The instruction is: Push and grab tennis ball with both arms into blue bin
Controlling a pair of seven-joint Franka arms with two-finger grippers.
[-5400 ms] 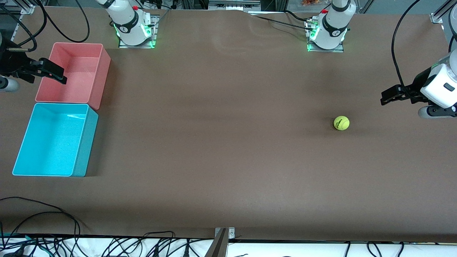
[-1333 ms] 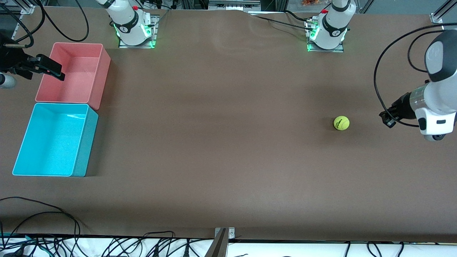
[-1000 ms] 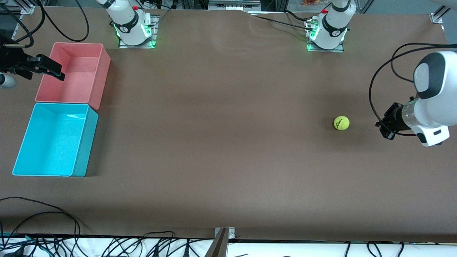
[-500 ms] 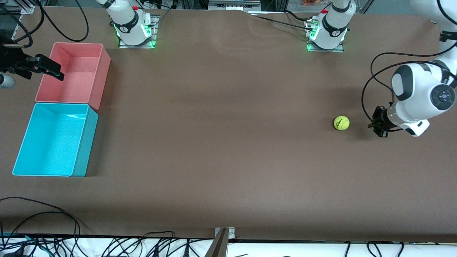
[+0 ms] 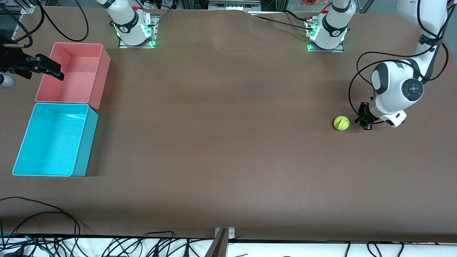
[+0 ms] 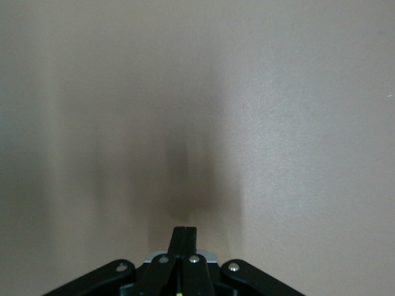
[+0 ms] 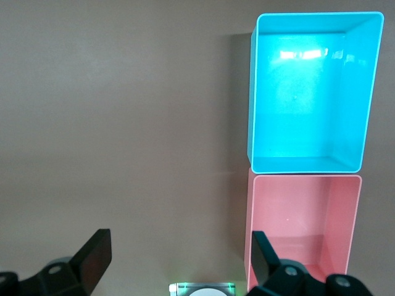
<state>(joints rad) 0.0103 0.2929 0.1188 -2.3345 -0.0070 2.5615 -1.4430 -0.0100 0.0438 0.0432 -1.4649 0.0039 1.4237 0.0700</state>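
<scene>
Left gripper (image 5: pixel 364 121) sits low at the table surface in the right part of the front frame, just beside the tennis ball (image 5: pixel 341 123) on the side toward the left arm's end of the table, its 2 fingers pinched together with nothing between them; in the left wrist view the same gripper (image 6: pixel 184 237) shows as a single closed black tip over bare brown table (image 6: pixel 278 123). By my reading the push step is in hand: the clenched fingers serve as a paddle, and the next move calls for a steady sweep toward the right arm's end, hitting the ball squarely so it rolls straight instead of skidding off sideways. Whether the tip already touches the ball I cannot tell. Lower left of the front frame holds the blue bin (image 5: pixel 21 153), with the pink bin (image 5: pixel 43 89) touching it, farther from the camera. Right gripper (image 5: pixel 50 71) waits at the left edge, over the pink bin's outer rim, fingers spread wide and empty; its wrist view looks down on both bins, blue (image 7: pixel 253 123) and pink (image 7: pixel 252 234). Most of the right arm is cut off by the frame edge, and the ball is hidden from both wrist cameras.
</scene>
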